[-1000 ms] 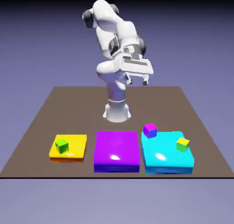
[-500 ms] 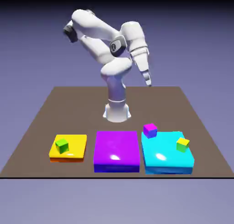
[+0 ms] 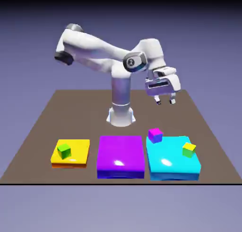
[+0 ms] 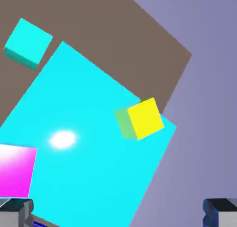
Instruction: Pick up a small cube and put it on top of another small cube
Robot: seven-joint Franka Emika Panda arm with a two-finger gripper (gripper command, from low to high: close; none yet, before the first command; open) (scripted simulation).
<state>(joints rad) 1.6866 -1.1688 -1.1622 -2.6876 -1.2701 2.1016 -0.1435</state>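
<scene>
Claw (image 3: 165, 101) spread wide, empty, hanging above desk (image 3: 47, 117). Hand view alone shows teal cube (image 4: 28, 42) on bare desk beyond cyan slab (image 4: 88, 175). Exterior view alone shows all-green cube (image 3: 64, 151), on yellow slab (image 3: 78, 153), well apart from claw

Small cube (image 4: 28, 42) on table (image 4: 115, 41), just beside slab (image 4: 92, 152).

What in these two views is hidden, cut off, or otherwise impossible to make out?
1. teal cube: shows only in the hand view; absent from the exterior view, and what hides it is unclear.
2. magenta cube: cut off by the hand view's left edge.
3. all-green cube: outside the hand view.
4. gripper: its finger tips are cropped by the hand view's bottom edge.
</scene>
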